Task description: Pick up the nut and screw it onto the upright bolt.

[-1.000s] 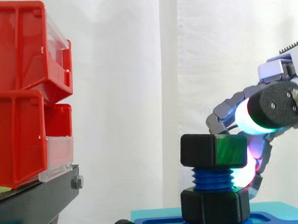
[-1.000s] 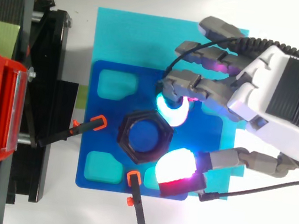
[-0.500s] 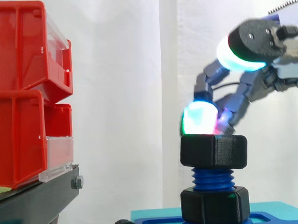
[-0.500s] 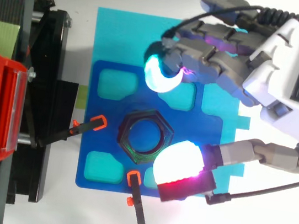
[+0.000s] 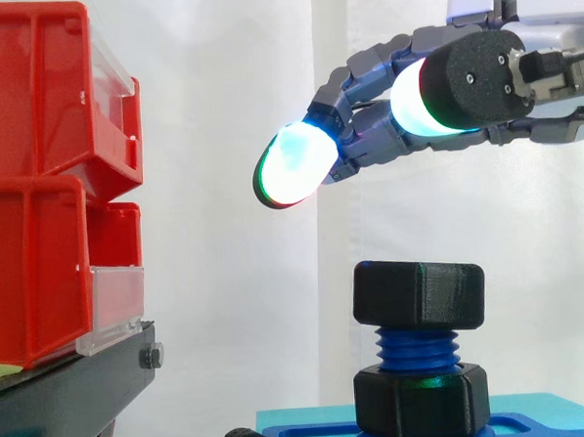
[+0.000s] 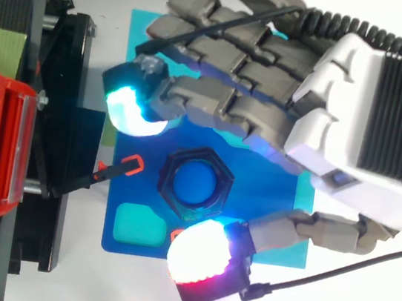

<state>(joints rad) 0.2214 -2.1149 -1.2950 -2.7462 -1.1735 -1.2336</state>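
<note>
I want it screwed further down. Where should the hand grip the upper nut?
Probably across two opposite flats of the upper nut, coming down from above: it sits level on the blue bolt with its hexagon sides free.

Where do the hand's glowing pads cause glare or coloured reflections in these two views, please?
Side view: the leading pad of the hand glows near-white with a red-green edge, and a green glint sits atop the lower nut. Top view: the thumb pad is washed out white above a red rim, while the top nut shows dark.
</note>
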